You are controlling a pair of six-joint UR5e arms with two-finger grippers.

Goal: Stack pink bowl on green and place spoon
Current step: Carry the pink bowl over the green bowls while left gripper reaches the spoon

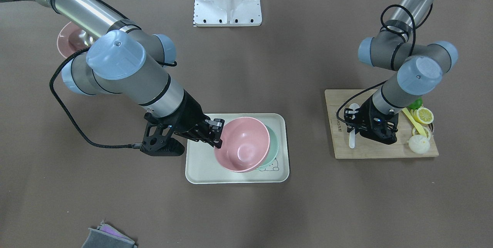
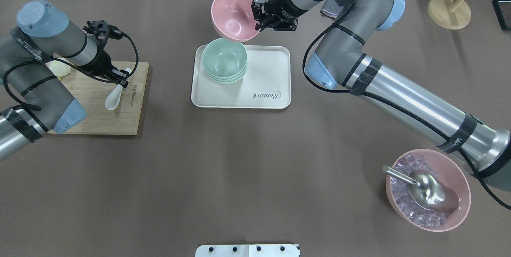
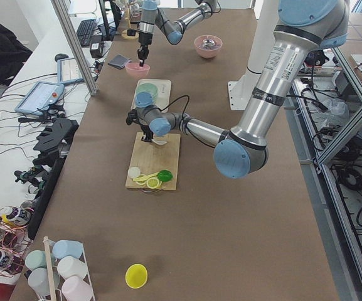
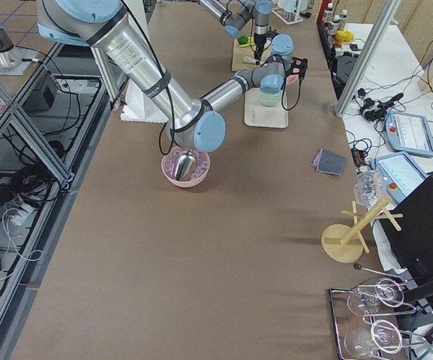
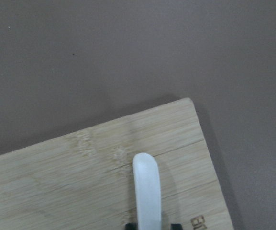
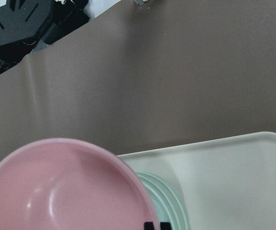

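Right claw clamped on raised pink bowl near green bowl, left claw closing on spoon

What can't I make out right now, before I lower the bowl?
- Left claw: whether it clamps the spoon; fingertips cut off by the left wrist view's bottom edge.
- Green bowls: mostly covered by the pink bowl in the front view.
- Ice bowl: largely behind the right arm, front view.
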